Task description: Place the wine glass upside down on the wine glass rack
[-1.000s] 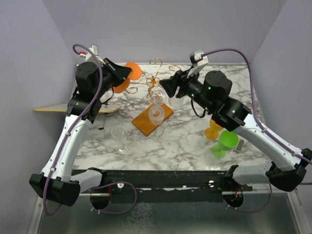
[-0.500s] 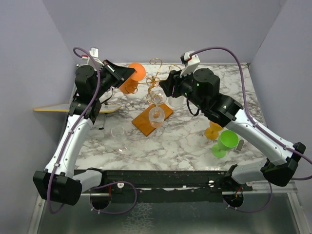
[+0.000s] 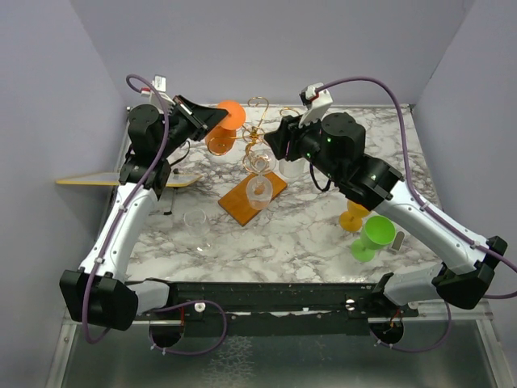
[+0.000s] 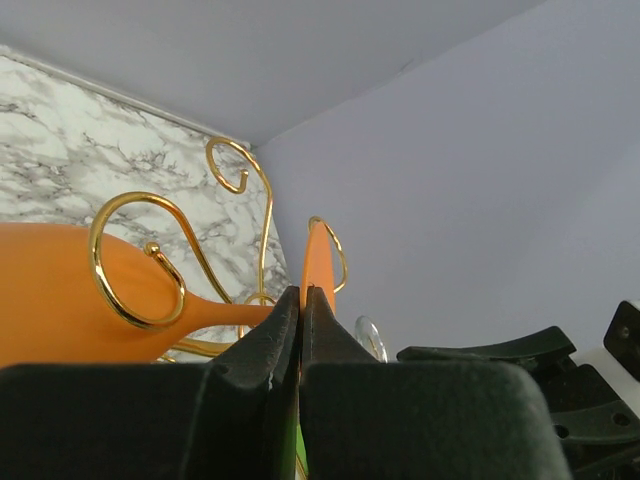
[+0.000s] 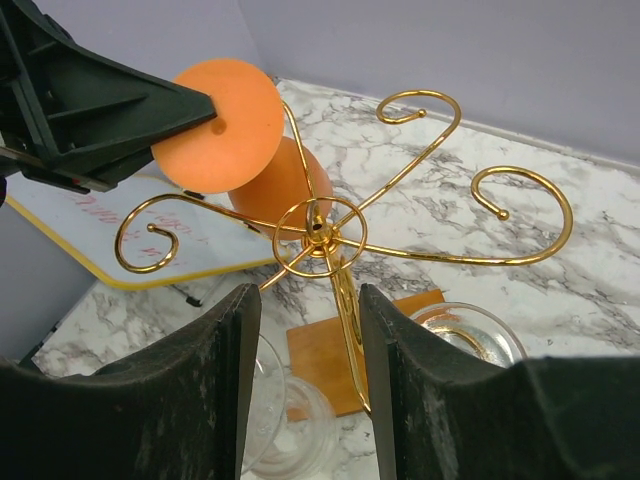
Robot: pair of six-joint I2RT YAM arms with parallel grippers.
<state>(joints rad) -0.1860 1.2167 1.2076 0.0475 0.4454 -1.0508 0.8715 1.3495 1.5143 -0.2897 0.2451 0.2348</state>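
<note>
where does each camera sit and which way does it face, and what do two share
Top external: above and behind the bases, looking down on the marble table and wine glass rack; left arm and right arm show.
Left wrist: beside the rack, looking along the shut left tool at the orange wine glass.
Right wrist: above the rack, looking down through the open right tool.
Shared: both wrist views catch rack and orange glass.
</note>
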